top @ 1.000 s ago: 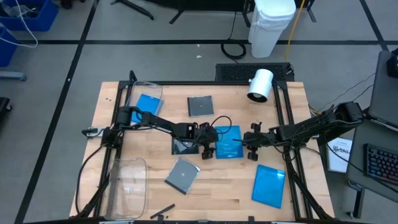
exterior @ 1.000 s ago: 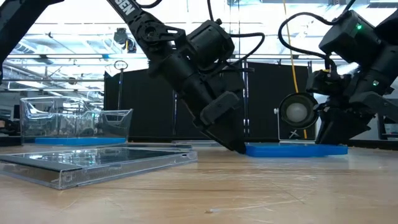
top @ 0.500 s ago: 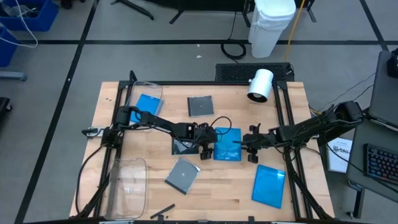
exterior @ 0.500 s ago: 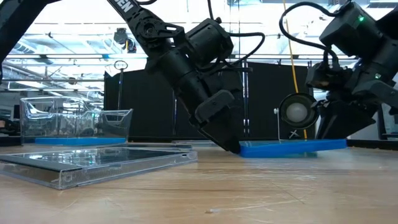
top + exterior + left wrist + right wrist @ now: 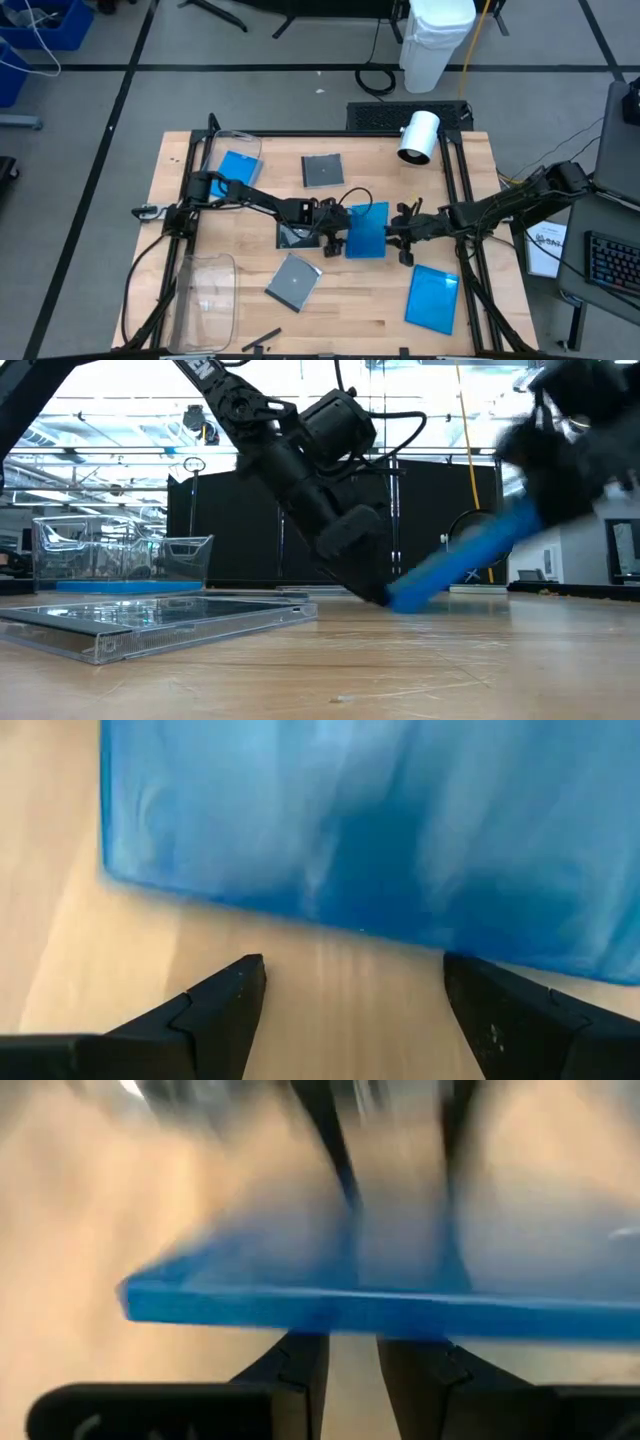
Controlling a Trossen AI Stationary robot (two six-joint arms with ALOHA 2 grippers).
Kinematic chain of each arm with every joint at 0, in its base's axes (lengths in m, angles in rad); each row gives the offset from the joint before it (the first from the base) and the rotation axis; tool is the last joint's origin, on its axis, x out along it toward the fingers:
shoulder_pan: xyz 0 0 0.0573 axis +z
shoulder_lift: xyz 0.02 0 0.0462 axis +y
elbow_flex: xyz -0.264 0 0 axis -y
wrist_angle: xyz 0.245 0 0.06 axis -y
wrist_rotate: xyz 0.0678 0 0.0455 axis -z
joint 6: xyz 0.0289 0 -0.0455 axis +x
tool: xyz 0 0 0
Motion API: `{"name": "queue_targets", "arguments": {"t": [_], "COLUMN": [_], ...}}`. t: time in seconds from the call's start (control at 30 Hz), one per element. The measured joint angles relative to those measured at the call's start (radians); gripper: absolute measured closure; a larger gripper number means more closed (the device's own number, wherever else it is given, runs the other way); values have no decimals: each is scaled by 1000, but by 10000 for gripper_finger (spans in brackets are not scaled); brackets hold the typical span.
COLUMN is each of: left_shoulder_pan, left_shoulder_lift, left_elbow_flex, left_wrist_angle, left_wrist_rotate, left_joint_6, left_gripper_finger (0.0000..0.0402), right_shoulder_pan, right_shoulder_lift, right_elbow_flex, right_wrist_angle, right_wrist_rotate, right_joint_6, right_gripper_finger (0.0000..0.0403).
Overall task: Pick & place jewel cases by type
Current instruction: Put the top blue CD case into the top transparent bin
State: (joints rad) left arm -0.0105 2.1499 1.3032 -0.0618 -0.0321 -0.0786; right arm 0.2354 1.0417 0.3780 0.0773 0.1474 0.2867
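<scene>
A bright blue jewel case (image 5: 366, 231) sits mid-table between my two grippers. In the low view this blue case (image 5: 465, 560) is tilted: its left edge is on the wood and its right edge is raised. My left gripper (image 5: 338, 241) is open, its fingertips (image 5: 245, 982) low on the table in front of the case's left edge (image 5: 300, 905). My right gripper (image 5: 403, 240) is at the raised right edge, fingers part open. Other cases lie flat: a dark grey one (image 5: 322, 170), one showing a disc (image 5: 293, 283) and a blue one (image 5: 432, 297). My left gripper stands at the blue case's lower left edge (image 5: 392, 599); I cannot tell whether its fingers touch it. My right gripper has its part-open fingers (image 5: 300, 1365) under the case's right edge (image 5: 350, 1312), coming level from the table's right. That edge is lifted and the case tilts, its left edge on the table.
A clear bin (image 5: 232, 150) at the far left holds a blue case (image 5: 238, 168). A second clear bin (image 5: 205, 298) stands at the near left. A dark grey case (image 5: 293, 235) lies under the left arm. A white cylinder (image 5: 418, 137) stands at the far right.
My right gripper has risen and moved slightly toward the table's left, tipping the blue case up. The case's right edge has lifted clear while its left edge stayed on the table at my left gripper. From above the case now looks narrower.
</scene>
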Motion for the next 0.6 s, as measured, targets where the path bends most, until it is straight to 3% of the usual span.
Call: {"name": "queue_targets", "arguments": {"t": [0.6], "left_shoulder_pan": [0], "left_shoulder_lift": [1], "left_elbow_flex": [-1], "left_wrist_angle": [-4], "left_wrist_rotate": [6], "left_joint_6": [6], "left_gripper_finger": [94], "right_shoulder_pan": [14], "right_shoulder_lift": [-35], "right_elbow_flex": [-11], "right_wrist_angle": [55], "right_wrist_rotate": [14], "right_joint_6": [-63], "right_gripper_finger": [326]}}
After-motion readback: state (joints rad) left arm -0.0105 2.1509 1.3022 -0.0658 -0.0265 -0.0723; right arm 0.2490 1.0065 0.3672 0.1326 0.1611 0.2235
